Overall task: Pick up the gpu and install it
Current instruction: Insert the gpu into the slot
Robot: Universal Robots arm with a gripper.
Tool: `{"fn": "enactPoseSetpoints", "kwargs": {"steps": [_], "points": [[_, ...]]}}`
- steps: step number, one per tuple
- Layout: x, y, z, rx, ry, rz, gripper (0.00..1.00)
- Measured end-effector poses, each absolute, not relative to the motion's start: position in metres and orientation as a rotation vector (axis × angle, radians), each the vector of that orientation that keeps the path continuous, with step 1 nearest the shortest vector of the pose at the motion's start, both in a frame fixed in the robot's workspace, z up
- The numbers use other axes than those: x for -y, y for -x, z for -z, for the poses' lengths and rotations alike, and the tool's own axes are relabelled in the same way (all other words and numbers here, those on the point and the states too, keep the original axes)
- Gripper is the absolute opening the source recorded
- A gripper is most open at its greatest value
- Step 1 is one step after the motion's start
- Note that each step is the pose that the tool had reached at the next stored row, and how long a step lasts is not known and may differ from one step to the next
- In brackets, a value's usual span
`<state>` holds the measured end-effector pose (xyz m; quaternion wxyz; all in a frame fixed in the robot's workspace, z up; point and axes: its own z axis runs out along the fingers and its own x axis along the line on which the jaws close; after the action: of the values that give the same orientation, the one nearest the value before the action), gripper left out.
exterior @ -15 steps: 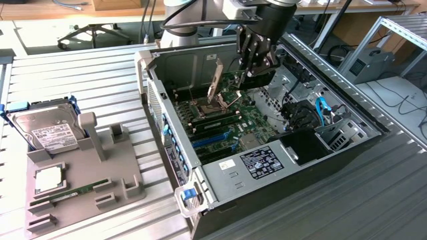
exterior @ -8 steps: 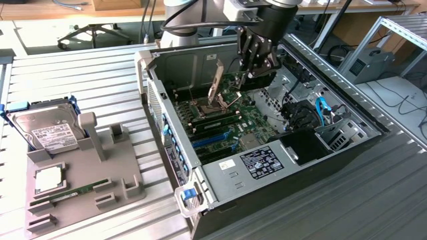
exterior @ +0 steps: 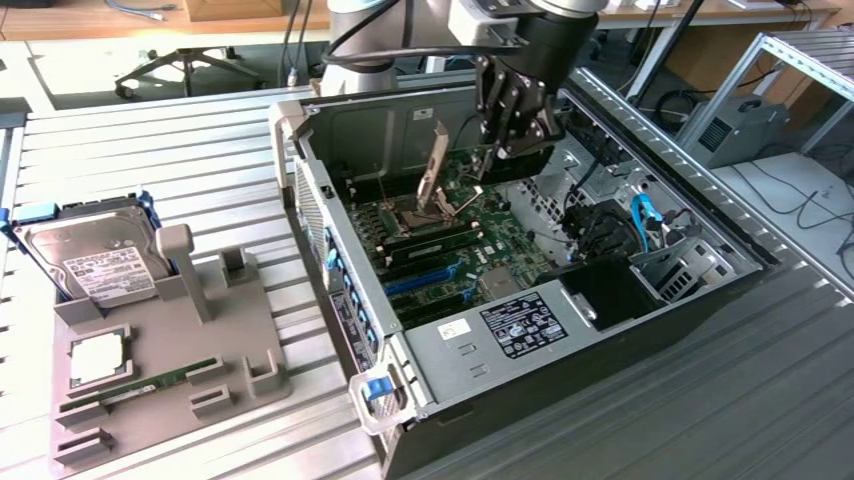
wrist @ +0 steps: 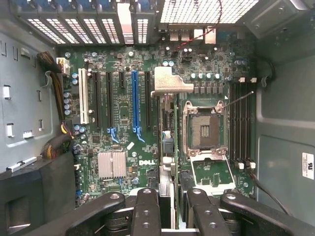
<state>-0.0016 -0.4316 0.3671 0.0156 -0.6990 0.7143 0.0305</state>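
Pinching the gpu (wrist: 167,147) edge-on, the claw (wrist: 169,206) hangs inside the computer case (exterior: 441,345), card face hidden.

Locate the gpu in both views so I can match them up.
Exterior view: the gpu hangs in the gripper inside the open case, above the motherboard, with its silver bracket toward the exterior view's left.
Wrist view: the gpu is seen edge-on, running between the gripper's fingers, over the motherboard.
Shared landmark: the empty CPU socket, right beside the card.
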Motion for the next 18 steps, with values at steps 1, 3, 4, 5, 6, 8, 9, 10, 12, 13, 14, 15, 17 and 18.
{"fn": "enactPoseSetpoints", "kwargs": {"steps": [1, 3, 4, 5, 6, 8, 9, 10, 12, 13, 14, 15, 17, 18], "points": [[0.4321, 0.0016, -0.3671, -2.222, 2.174, -0.095, 0.27], [0.4331, 0.0017, -0.3670, -2.222, 2.174, -0.095, 0.27], [0.4338, 0.0017, -0.3670, -2.222, 2.174, -0.095, 0.27], [0.4345, 0.0017, -0.3670, -2.222, 2.174, -0.095, 0.27], [0.4350, 0.0017, -0.3670, -2.222, 2.174, -0.095, 0.27], [0.4360, 0.0017, -0.3669, -2.222, 2.174, -0.095, 0.27], [0.4364, 0.0018, -0.3668, -2.222, 2.174, -0.095, 0.27], [0.4367, 0.0018, -0.3668, -2.222, 2.174, -0.095, 0.27], [0.4376, 0.0018, -0.3667, -2.222, 2.174, -0.095, 0.27], [0.4379, 0.0018, -0.3667, -2.222, 2.174, -0.095, 0.27], [0.4381, 0.0018, -0.3666, -2.222, 2.174, -0.095, 0.27], [0.4384, 0.0018, -0.3666, -2.222, 2.174, -0.095, 0.27], [0.4389, 0.0018, -0.3665, -2.222, 2.174, -0.095, 0.27], [0.4391, 0.0018, -0.3665, -2.222, 2.174, -0.095, 0.27]]}}
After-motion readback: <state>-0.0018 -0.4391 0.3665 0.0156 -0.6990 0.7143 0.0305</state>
